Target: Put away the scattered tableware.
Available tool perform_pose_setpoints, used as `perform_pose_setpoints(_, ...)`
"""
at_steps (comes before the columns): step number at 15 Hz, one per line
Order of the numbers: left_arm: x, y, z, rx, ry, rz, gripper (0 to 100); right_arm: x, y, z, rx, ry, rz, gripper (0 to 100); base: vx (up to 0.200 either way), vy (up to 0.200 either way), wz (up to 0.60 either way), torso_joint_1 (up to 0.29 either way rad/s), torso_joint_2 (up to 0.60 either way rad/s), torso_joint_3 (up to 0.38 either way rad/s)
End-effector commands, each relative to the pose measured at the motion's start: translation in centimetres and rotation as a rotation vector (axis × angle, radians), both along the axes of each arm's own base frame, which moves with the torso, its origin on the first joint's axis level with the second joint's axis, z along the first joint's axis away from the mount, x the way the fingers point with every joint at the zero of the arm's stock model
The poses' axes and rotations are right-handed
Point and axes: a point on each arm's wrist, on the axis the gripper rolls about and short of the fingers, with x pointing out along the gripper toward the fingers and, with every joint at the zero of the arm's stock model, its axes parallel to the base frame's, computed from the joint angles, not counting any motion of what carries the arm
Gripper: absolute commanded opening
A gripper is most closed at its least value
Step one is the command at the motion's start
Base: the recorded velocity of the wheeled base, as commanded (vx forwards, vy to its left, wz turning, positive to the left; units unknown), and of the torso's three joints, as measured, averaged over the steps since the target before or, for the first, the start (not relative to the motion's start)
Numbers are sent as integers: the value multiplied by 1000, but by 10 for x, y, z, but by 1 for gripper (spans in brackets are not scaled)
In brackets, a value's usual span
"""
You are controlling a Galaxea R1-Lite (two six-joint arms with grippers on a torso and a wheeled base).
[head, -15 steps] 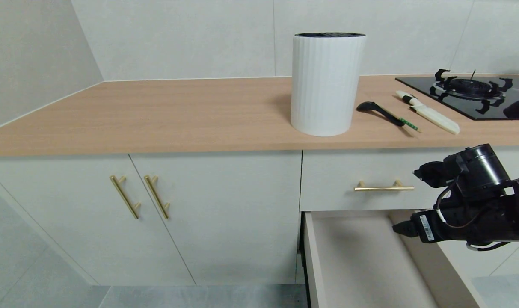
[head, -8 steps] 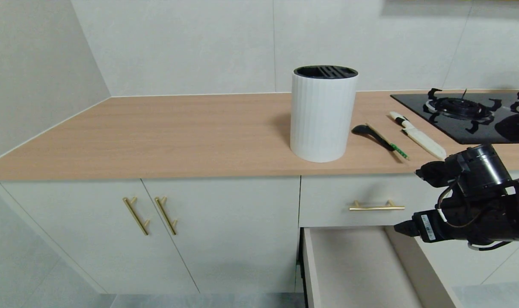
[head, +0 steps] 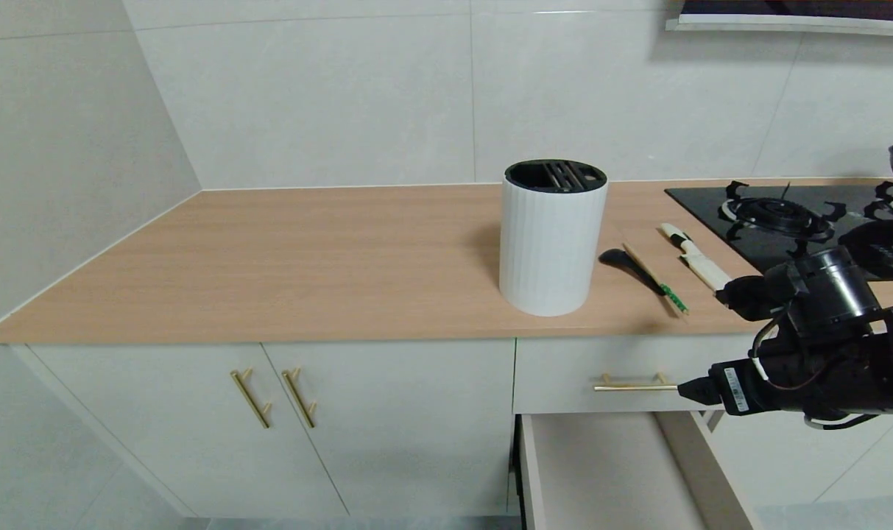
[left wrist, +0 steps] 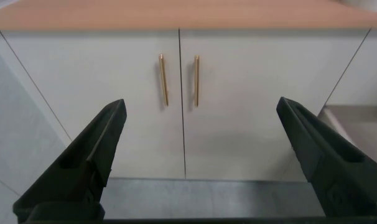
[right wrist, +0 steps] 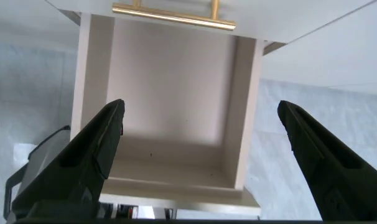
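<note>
The right arm (head: 829, 368) is matt black and blocky, topped by a glossy black cylinder (head: 833, 283) with a flat rim. Thin black cables (head: 757, 340) loop along its side, and a pale cord (head: 821, 425) curls beneath it. A white label (head: 733, 390) with dark print sits near its tapered tip. The left end effector (left wrist: 201, 106) has two dark wedge-shaped fingers (left wrist: 92, 162) with flat inner faces, narrowing to blunt tips. The right end effector (right wrist: 201, 107) has the same black wedges.
</note>
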Motion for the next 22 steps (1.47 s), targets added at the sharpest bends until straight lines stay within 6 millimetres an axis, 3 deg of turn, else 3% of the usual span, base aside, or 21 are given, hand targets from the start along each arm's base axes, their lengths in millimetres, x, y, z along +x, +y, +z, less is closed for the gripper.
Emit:
perform_pose_setpoints(1, 0, 0, 0, -1, 0, 1, 100, 2, 1, 1, 7, -20, 0, 100, 0, 0, 0, 51, -95, -66)
perform_pose_setpoints(4, 0, 0, 0, -1, 0, 1, 100, 18, 5, 2, 29, -132, -23, 100, 0, 0, 0, 12, -17, -9)
perform_pose_setpoints(8, 0, 0, 0, -1, 0, 1, 100, 57, 15, -20, 52, -309, -172, 100, 0, 0, 0, 0, 0, 0)
perform_pose_setpoints(10, 0, 0, 0, -1, 0, 1, 100, 67, 18, -26, 63, -361, -188, 100, 0, 0, 0, 0, 0, 0)
perform_pose_setpoints(14, 0, 0, 0, -1, 0, 1, 100, 76, 21, -33, 97, -387, -212, 100, 0, 0, 0, 0, 0, 0)
perform_pose_setpoints(22, 0, 0, 0, -1, 0, 1, 100, 80, 21, -29, 124, -458, -230, 100, 0, 0, 0, 0, 0, 0)
